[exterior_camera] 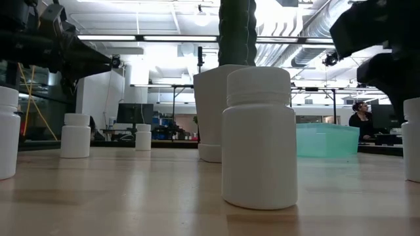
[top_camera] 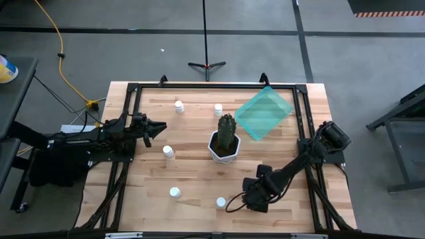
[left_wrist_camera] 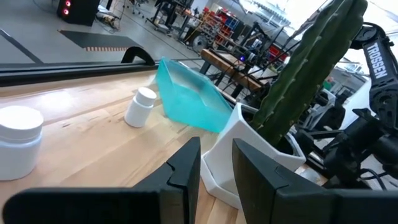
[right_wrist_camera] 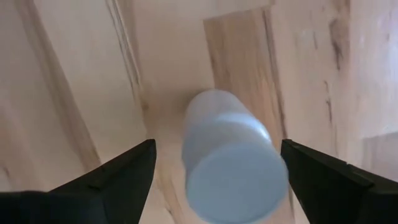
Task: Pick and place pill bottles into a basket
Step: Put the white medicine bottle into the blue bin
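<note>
Six small white pill bottles [top_camera: 169, 151] with white caps stand upright, scattered across the wooden bench [top_camera: 192, 172]: two toward the far edge, one mid-left, three along the near edge. The shallow teal basket [top_camera: 263, 113] sits skewed at the far right corner

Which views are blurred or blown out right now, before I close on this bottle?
Right wrist view: pill bottle between the open fingers is soft, out of focus. Low view: ceiling lights glare behind the cactus pot. High view: evenly lit, sharp.

bright overhead light, blurred close-ups
</note>
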{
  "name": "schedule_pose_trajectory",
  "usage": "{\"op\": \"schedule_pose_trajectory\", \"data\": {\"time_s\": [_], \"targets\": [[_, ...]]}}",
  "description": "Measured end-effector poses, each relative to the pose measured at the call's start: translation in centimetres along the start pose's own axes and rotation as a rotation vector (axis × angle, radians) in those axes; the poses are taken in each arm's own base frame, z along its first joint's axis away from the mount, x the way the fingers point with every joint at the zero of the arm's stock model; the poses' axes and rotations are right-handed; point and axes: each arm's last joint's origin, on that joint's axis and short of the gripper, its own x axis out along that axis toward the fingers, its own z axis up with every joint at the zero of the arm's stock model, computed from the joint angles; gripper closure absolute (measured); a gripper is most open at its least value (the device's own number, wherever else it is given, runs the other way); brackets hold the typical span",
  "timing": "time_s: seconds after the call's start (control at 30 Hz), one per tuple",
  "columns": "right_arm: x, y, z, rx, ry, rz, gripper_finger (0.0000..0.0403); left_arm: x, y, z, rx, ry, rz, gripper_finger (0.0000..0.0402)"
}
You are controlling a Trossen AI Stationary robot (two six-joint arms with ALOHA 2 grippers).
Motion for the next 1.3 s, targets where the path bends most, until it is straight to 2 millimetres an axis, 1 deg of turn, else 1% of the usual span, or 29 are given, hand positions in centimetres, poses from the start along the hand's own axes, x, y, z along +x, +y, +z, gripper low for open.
{"op": "schedule_pose_trajectory", "data": {"time_s": [0.4, 0.9, 1.1, 1.3], "targets": [[0.00, 0.12, 0.17, 0.002, -0.026, 0.005, 0.0073, 0.00, 0.04, -0.07, 0.002, 0.006, 0.004, 0.0275], [-0.01, 0.15, 0.26, 0.004, -0.044, 0.000, 0.0175, 0.00, 0.04, -0.06, 0.002, 0.005, 0.004, 0.0275], [0.00, 0.13, 0.24, -0.016, -0.040, 0.000, 0.0205, 0.00, 0.04, -0.06, 0.001, 0.005, 0.004, 0.0275], [-0.01, 0.07, 0.09, -0.017, -0.011, 0.005, 0.0226, 0.00, 0.03, -0.05, 0.001, 0.004, 0.004, 0.0275]]}}
